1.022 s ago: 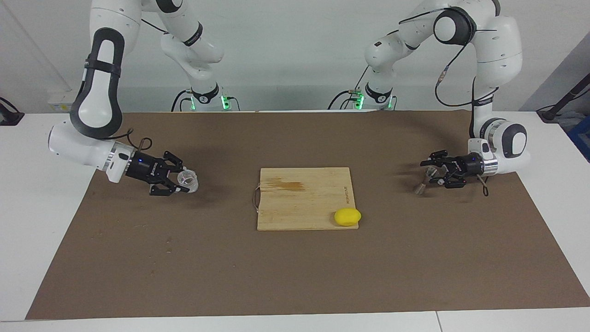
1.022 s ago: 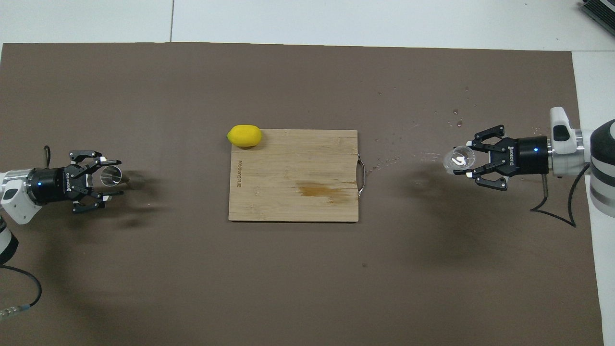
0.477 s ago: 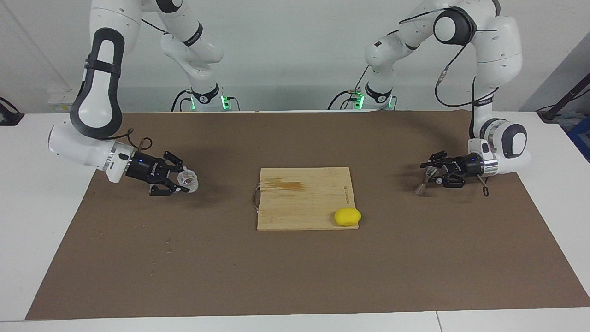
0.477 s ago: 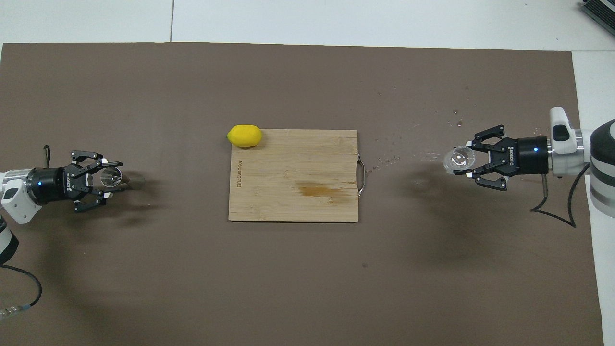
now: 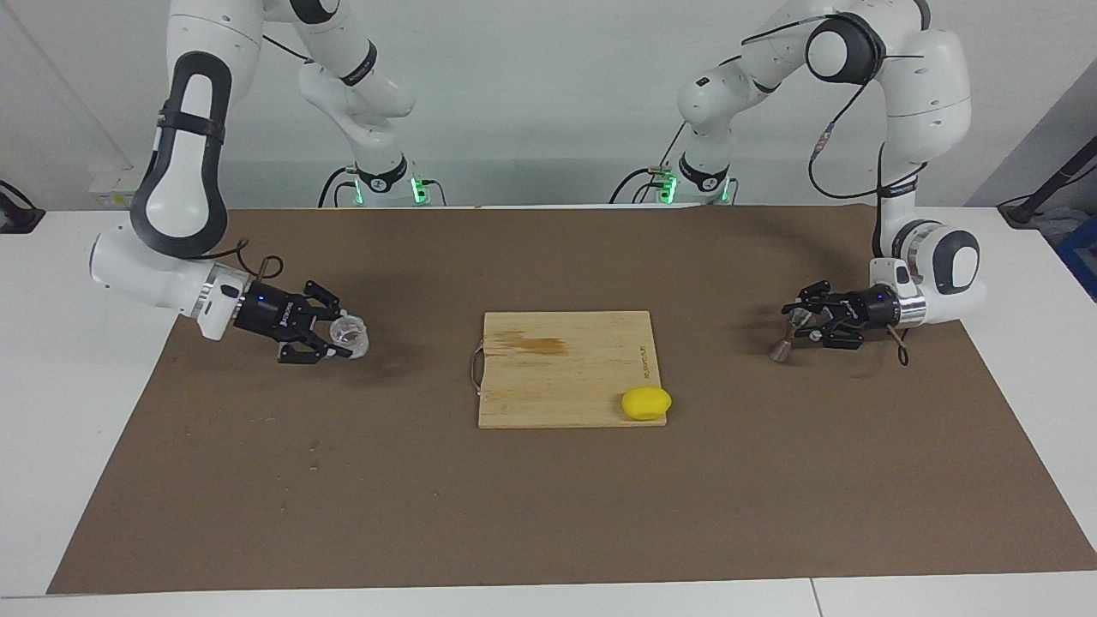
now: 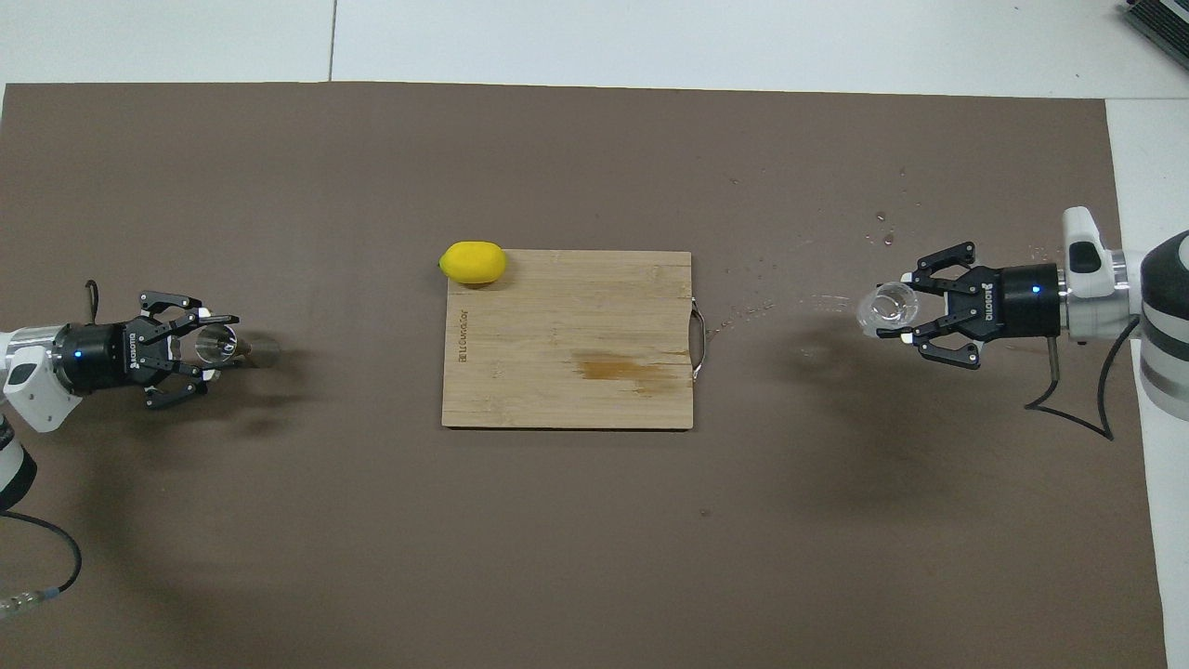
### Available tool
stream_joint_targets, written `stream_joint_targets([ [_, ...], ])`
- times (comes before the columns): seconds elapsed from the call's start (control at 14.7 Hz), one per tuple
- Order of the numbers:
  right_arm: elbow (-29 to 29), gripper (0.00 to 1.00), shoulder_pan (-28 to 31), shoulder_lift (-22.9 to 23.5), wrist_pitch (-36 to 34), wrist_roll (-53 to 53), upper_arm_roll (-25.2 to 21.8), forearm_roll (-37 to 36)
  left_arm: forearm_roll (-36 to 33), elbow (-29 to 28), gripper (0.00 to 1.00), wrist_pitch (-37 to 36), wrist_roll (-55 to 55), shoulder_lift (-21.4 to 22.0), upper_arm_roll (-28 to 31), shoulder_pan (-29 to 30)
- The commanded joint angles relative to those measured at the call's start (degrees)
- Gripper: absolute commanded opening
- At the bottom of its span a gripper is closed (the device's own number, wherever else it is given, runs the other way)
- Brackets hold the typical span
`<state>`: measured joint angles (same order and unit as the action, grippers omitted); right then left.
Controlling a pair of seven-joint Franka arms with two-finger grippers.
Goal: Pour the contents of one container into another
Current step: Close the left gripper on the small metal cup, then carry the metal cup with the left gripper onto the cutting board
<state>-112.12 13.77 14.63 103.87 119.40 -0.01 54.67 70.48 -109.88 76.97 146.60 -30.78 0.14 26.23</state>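
The glass cup (image 5: 350,335) sits clamped between the fingers of the right gripper (image 5: 336,335), tipped a little on its side just above the brown mat (image 5: 548,514) at the right arm's end of the table, and it looks the same as it did a second ago: same spot, same tilt, same grip. In the overhead view the glass cup (image 6: 888,308) shows as a clear disc at the tip of the right gripper (image 6: 906,311), with a scatter of small wet spots on the mat around it and toward the cutting board (image 6: 568,339). The change is at the other end. The jigger (image 5: 790,332), a small silver hourglass shape, now has the left gripper (image 5: 797,324) clenched on its upper cone, where a second ago those fingers stood apart around it and half a second ago they were partway in. The jigger leans, its lower cone down near the mat; whether it touches the mat I cannot tell. From overhead the jigger (image 6: 223,345) shows its round open mouth between the closed fingers of the left gripper (image 6: 215,345), and its lower cone pokes out toward the board, more so than before. Between the two arms, well apart from both, lies the wooden cutting board (image 5: 566,368) with a dark stain and a wire handle at the right arm's end; a lemon (image 5: 646,403) rests on its corner farthest from the robots, toward the left arm's end, unmoved.
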Motion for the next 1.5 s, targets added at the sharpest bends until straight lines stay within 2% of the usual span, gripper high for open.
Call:
stream_joint_targets([
  [0.0,-1.6,0.00,-0.1,-1.7,1.2,-1.4,0.1,1.4,1.2,1.1,0.37,0.5,1.0,-1.0,0.1,-1.1],
  [0.14,-1.6,0.00,-0.1,-1.7,1.2,-1.3,0.1,1.4,1.2,1.1,0.27,0.5,0.9,-1.0,0.1,-1.1],
  [0.2,-1.6,0.00,-0.1,-1.7,1.2,-1.3,0.1,1.4,1.2,1.1,0.25,0.5,0.9,-1.0,0.1,-1.1],
  [0.82,-1.5,0.00,-0.1,-2.0,0.9,-1.3,0.2,1.8,2.3,1.0,0.24,0.0,-1.7,-0.2,-0.7,-2.4],
  [1.43,-1.5,0.00,0.1,-2.5,0.4,-1.4,0.2,2.2,8.4,-1.4,0.21,1.8,-3.6,4.8,-0.8,-13.0],
])
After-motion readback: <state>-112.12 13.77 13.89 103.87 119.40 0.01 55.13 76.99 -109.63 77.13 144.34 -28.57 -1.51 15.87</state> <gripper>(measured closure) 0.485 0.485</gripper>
